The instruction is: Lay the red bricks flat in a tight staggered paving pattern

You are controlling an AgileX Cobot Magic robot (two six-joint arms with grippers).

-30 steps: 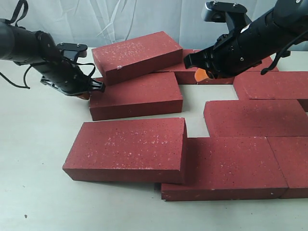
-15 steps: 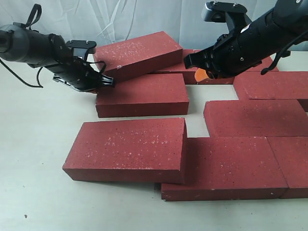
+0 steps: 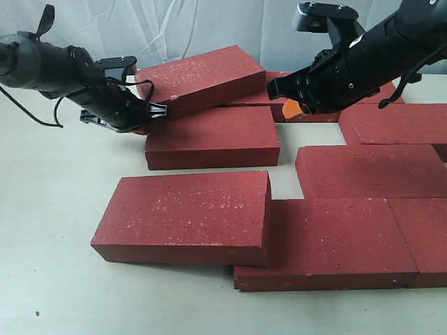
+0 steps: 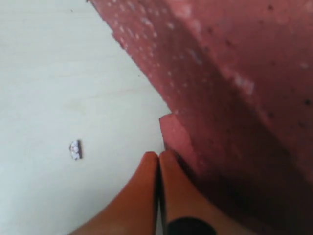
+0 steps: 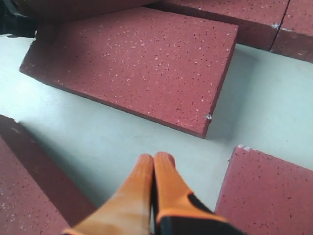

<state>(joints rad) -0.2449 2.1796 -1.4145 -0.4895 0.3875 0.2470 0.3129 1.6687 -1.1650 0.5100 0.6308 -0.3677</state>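
Pushed rightward, the middle brick [image 3: 213, 136] touches the closed left tool [image 4: 158, 160].

The red bricks [image 3: 370, 167] are dark, rough and pale-speckled, and most lie flat in offset rows at the right of the frame. At upper centre a tilted brick [image 3: 199, 77] leans on the middle brick [image 3: 213, 136], which lies flat. The lower-left brick [image 3: 185, 216] (nearest the camera) rests its right end on a neighbour, so that end sits slightly raised.

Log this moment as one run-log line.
left end effector: shut, at corner of middle brick | right end effector: shut, hovering | tilted brick leans on middle brick
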